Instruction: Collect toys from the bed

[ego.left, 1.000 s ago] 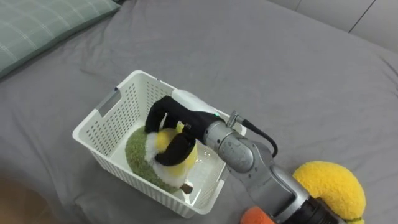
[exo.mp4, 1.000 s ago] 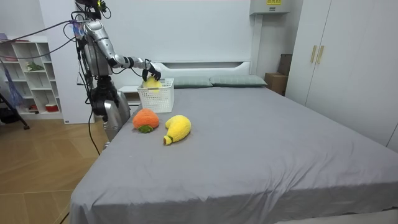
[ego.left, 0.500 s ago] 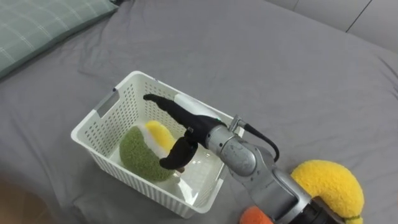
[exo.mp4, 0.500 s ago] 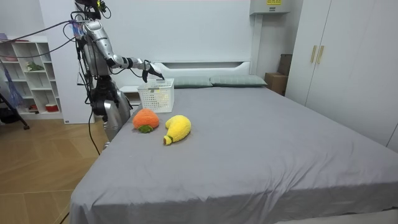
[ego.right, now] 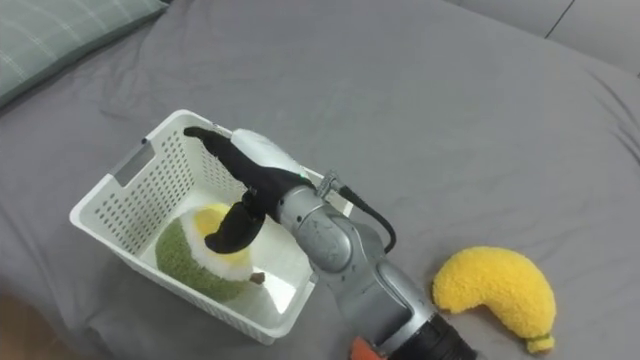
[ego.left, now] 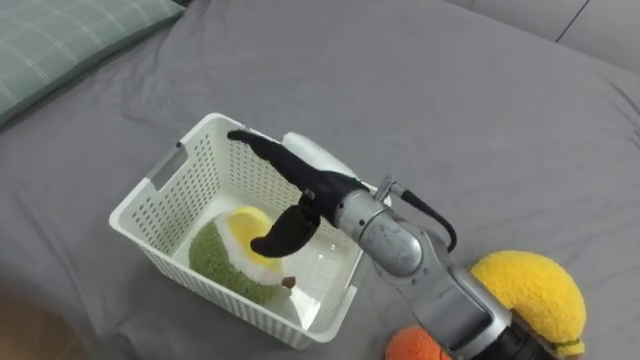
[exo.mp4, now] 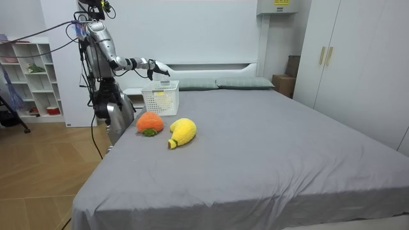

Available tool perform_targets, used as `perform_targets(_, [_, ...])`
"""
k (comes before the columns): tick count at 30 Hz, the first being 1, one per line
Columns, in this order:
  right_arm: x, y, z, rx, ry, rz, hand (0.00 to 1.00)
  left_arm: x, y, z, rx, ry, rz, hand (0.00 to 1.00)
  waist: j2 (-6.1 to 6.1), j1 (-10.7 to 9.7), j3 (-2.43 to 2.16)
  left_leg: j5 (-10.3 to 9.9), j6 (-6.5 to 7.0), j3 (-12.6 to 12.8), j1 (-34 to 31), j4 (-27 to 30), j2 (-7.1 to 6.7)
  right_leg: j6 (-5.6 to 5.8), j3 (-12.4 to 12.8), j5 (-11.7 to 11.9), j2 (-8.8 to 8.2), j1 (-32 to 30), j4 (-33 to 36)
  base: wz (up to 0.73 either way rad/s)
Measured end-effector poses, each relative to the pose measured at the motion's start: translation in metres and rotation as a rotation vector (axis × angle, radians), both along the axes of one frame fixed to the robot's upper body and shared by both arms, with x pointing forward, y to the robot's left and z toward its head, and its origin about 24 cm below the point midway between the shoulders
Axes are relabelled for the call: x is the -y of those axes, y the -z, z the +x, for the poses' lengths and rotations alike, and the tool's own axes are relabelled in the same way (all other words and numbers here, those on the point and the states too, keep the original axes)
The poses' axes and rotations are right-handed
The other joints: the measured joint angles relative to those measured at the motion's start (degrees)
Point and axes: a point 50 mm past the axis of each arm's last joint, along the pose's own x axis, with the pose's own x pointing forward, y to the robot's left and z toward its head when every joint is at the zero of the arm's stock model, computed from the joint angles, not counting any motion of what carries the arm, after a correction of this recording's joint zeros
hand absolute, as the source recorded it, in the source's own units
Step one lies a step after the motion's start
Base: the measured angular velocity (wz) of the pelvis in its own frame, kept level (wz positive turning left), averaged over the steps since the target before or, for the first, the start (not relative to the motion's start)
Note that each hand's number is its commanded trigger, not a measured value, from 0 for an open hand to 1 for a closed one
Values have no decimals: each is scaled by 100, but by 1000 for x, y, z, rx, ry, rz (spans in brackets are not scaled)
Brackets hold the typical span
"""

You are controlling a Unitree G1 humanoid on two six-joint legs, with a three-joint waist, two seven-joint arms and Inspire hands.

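Left eye view: your right hand (ego.left: 300, 180) has let go of the green-and-yellow plush toy (ego.left: 225, 258) it clutched a second ago. Its fingers are now straight and hold nothing. The toy lies in the white basket (ego.left: 160, 185), under the thumb; contact unclear.

Room view: you stand at the bed's (exo.mp4: 268, 147) corner, arm out over the basket. An orange toy (exo.mp4: 150, 121) and a yellow banana toy (exo.mp4: 182, 131) lie just beside it.

Right eye view: long fingers well above the toy.
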Motion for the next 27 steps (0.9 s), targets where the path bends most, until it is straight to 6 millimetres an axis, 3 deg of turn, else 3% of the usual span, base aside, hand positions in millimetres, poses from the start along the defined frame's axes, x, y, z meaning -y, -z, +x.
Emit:
perform_targets(5, [26, -13, 5, 91, 145, 87, 0, -2, 2, -16, -11, -36, 16, 0, 109, -115, -24, 12, 15, 112, 129, -21, 9, 15, 97, 9, -1, 58, -4, -9])
perform_targets(10, [46, -24, 5, 139, 246, 184, 0, -5, 4, -34, -51, -85, 16, 0, 205, -438, -76, 10, 18, 159, 226, -84, 11, 22, 154, 14, 0, 141, 3, -5])
perform_targets(15, [66, -28, 5, 166, 323, 251, 0, -7, 5, -35, -46, -102, 13, 0, 210, -662, -101, 9, 18, 188, 283, -84, 20, 22, 173, 14, 0, 178, 12, -1])
perform_targets(20, [89, -16, -3, 158, 434, 250, 0, -9, 4, -35, -38, -130, 14, 0, 210, -764, -110, 5, 23, 262, 342, -88, 32, 35, 293, 28, 20, 185, 14, -9])
perform_targets(25, [118, 1, -5, 105, 543, 211, 0, -7, 5, -41, -49, -132, 9, 0, 244, -1046, -85, -5, 34, 365, 401, -127, 47, 42, 364, 34, 18, 207, 27, -9])
perform_targets(27, [125, 1, -5, 107, 574, 209, 0, -7, 5, -41, -46, -131, 9, 0, 244, -1067, -84, -14, 32, 458, 402, -133, 71, 38, 441, 38, 37, 175, 30, -18])
